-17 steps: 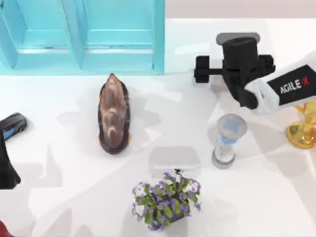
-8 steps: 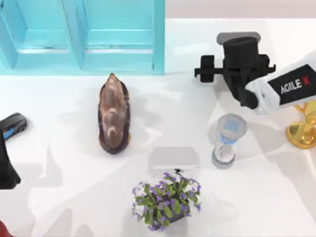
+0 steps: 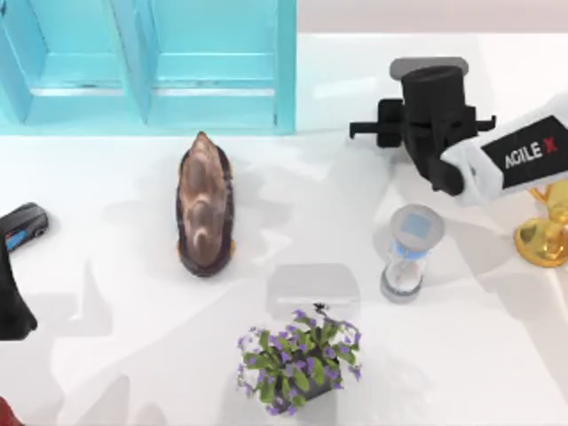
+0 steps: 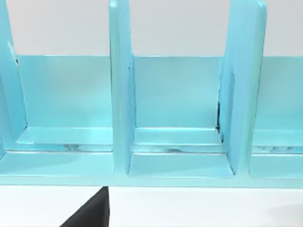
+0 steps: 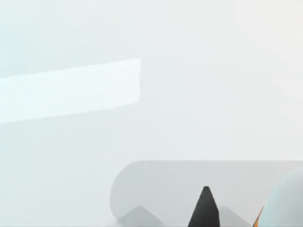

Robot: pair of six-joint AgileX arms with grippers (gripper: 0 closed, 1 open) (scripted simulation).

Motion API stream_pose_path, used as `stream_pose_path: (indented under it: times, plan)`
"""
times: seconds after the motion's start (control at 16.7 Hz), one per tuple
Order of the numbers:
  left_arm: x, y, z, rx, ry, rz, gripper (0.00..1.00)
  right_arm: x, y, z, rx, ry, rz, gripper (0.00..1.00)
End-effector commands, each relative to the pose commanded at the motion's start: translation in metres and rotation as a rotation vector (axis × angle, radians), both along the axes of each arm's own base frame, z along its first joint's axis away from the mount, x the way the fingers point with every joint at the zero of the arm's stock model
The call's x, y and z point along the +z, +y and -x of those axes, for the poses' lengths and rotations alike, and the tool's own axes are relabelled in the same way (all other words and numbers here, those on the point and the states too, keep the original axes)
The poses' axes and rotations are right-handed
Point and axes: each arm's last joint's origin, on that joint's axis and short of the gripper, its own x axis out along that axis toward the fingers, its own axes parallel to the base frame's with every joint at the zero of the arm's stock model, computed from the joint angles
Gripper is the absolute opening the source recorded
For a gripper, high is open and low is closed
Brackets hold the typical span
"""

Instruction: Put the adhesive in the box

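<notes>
The left arm (image 3: 11, 306) is parked at the table's (image 3: 106, 355) left edge, far left of the hourglass (image 3: 408, 253) and cut off there. Its left tool (image 4: 90, 216) shows in the left wrist view as one dark wedge, so I cannot tell whether it is wide or narrow. Just beyond the arm lies a small dark piece with a blue mark (image 3: 24, 222); I cannot make out what it is.

The blue box (image 3: 213, 98) stands up and left of the hourglass. The left wrist view shows three compartments, and the outer two are cut off.

Left of the hourglass lies one long brown glossy thing (image 3: 204, 206) on a dark base. Below and left of the hourglass stands one pot of purple flowers (image 3: 297, 368).

The right tool (image 3: 380, 129) hangs just above the hourglass. I cannot tell whether it is wide or narrow. The adhesive (image 5: 289, 203) seems to be the pale rounded shape with an orange sliver at the corner of the right wrist view, close by that tool and mostly cut off.

Right of the hourglass stands one gold cup (image 3: 540, 238), half hidden by the right arm (image 3: 524, 155).
</notes>
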Motion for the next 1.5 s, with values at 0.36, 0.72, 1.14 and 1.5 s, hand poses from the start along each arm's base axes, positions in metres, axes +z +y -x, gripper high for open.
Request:
stream_pose_path:
  times: [0.36,0.72,1.14,1.5]
  plan:
    - [0.0,0.0,0.0,0.0,0.0,0.0,1.0,0.0,0.0,0.0,0.0,0.0,0.0,0.0]
    - [0.0,0.0,0.0,0.0,0.0,0.0,1.0,0.001,0.009,0.006,0.043,0.028,-0.023,0.0]
    - [0.0,0.0,0.0,0.0,0.0,0.0,1.0,0.032,0.022,0.017,0.138,0.179,0.005,0.0]
    - [0.0,0.0,0.0,0.0,0.0,0.0,1.0,0.1,0.001,0.001,0.004,0.003,-0.001,0.0]
